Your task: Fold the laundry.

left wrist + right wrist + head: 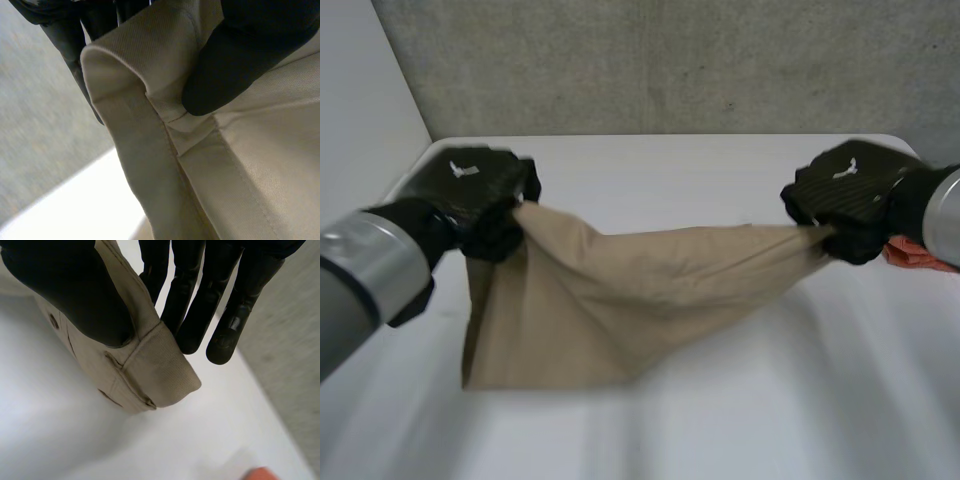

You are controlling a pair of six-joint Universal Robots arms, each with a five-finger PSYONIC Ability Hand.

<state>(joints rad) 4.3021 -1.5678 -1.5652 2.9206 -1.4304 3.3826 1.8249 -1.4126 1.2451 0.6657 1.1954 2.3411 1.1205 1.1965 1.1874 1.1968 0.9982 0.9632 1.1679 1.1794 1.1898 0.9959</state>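
A tan garment (610,300) hangs stretched between both hands above the white table (800,400), its lower part resting on the tabletop. My left hand (480,195) grips its left top corner; in the left wrist view the thumb (235,65) presses the hemmed cloth (165,150) against the fingers. My right hand (850,200) holds the right top corner. In the right wrist view its thumb (75,295) pinches the waistband edge (155,365), with a button, against the fingers (220,305).
An orange-red cloth (918,255) lies at the table's right edge behind my right hand, and its edge (260,474) shows beyond that hand's fingertips. A grey concrete wall (670,60) stands behind the table.
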